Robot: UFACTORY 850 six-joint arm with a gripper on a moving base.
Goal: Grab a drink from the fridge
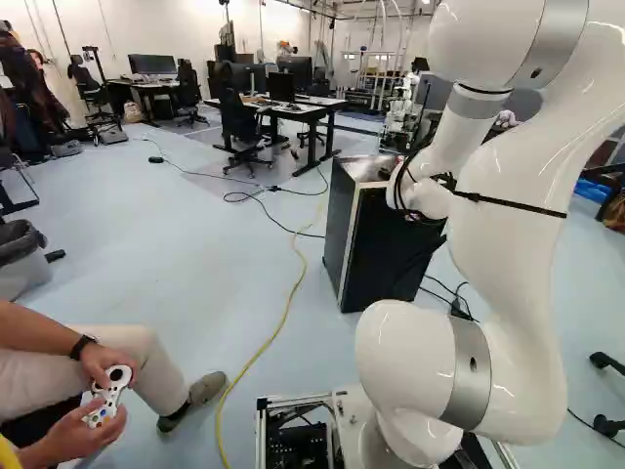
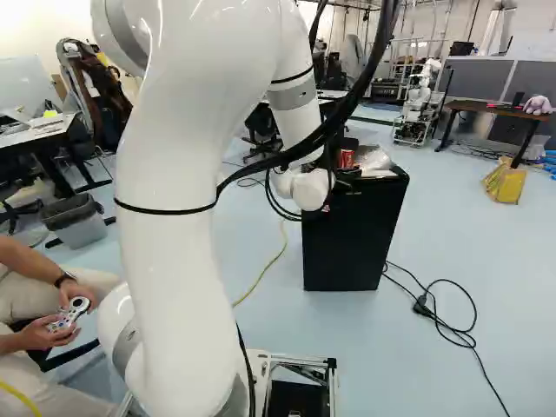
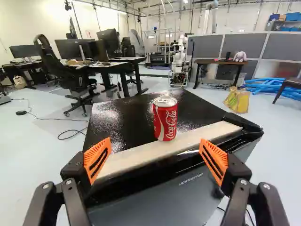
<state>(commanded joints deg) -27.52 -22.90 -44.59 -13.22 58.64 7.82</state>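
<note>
red can [image 3: 165, 118] stands upright on top of fridge [image 3: 181, 197], by near edge; gripper [image 3: 155, 151], fingers wide apart, faces it from near side of fridge, can ahead, roughly centered on gap, long axis square to closing line.

Two base cams behind the arm [image 2: 174, 226], one on the wrist
Base pair sits left and right, looking ahead and slightly down, both catching the fridge [image 2: 352, 248]; wrist cam's way closer, facing across its top toward the grey partitions [image 3: 235, 46].
</note>
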